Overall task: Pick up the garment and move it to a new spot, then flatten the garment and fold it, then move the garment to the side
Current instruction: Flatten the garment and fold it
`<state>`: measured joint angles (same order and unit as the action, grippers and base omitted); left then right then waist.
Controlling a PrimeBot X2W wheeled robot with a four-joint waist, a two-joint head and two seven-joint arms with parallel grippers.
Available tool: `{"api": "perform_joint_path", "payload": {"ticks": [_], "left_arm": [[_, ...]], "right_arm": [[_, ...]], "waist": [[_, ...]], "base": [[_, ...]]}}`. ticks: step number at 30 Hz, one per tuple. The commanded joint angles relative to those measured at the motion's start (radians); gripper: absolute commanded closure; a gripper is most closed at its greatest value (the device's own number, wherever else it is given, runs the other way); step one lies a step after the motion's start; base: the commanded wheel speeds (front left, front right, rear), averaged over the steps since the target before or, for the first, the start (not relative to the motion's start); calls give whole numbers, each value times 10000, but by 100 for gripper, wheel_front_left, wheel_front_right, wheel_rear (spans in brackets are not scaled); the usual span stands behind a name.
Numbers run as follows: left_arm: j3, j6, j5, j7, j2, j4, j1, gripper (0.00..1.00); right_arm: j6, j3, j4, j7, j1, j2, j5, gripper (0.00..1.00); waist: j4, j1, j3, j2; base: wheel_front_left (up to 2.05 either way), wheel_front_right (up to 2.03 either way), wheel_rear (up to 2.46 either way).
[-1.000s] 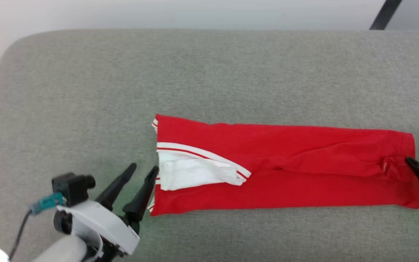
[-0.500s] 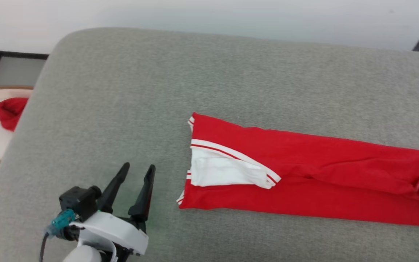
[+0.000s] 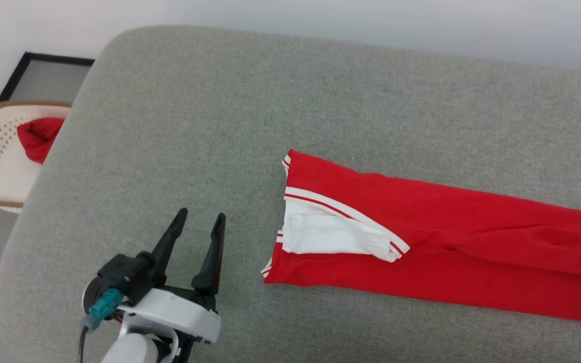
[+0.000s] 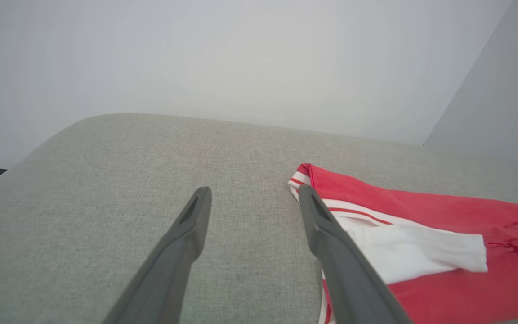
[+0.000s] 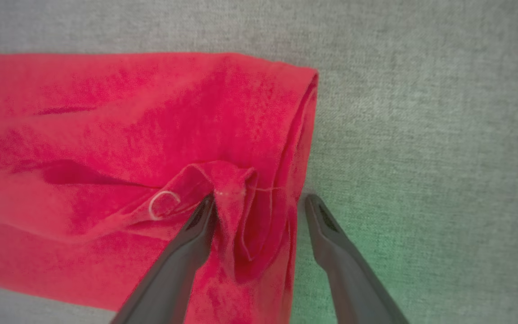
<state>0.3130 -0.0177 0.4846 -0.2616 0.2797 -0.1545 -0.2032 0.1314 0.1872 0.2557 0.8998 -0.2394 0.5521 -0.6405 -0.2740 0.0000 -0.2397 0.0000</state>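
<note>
Left gripper (image 3: 202, 213) spread wide, empty, just beside folded red jersey with white sleeve (image 3: 421, 217) on grey fabric cushion (image 3: 220, 101). Right gripper (image 5: 259, 199) wide too, straddling jersey's end edge.

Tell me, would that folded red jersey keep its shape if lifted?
Probably not: the red jersey lies in soft creases, so it would likely droop and unfold. It looks thin, so probably light. Pushed, it may bunch on the textured cushion.

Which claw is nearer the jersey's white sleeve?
Left. The left claw sits beside the white sleeve of the jersey; the right claw straddles the opposite, plain red end.
</note>
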Motion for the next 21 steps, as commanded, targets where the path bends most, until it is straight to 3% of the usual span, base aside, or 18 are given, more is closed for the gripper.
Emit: {"api": "perform_joint_path", "payload": {"ticks": [1,8,10,11,12,13,21], "left_arm": [[-193,-125,-163,-39,-201,-103,-68,0],[-753,-651,-733,-39,-924,-470,-269,0],[-872,-771,-869,-39,-1082,-548,-361,0],[-935,-819,-924,-39,-1142,-581,-390,0],[-1005,-872,-983,-39,-1186,-612,-399,0],[-1080,-896,-1012,-39,-1234,-640,-393,0],[-1509,-1064,-1010,-39,-1424,-699,-365,0]], "right_arm": [[-16,152,4,129,-99,-134,174,0],[-16,77,-67,735,-66,-483,544,0],[-16,-24,-116,852,-17,-580,594,55],[-16,-124,-171,854,25,-598,589,68],[-16,-143,-213,788,33,-604,567,95],[-16,-135,-239,742,29,-616,568,100],[-22,129,-361,-27,-372,-502,535,100]], "waist": [[-62,0,-260,0],[-100,0,-697,0],[-120,0,-776,0],[-127,0,-803,0],[-126,0,-832,0],[-116,0,-855,0],[241,0,-1052,0]], "base": [[0,0,0],[0,0,0],[0,0,0],[0,0,0],[0,0,0],[0,0,0],[0,0,0]]}}
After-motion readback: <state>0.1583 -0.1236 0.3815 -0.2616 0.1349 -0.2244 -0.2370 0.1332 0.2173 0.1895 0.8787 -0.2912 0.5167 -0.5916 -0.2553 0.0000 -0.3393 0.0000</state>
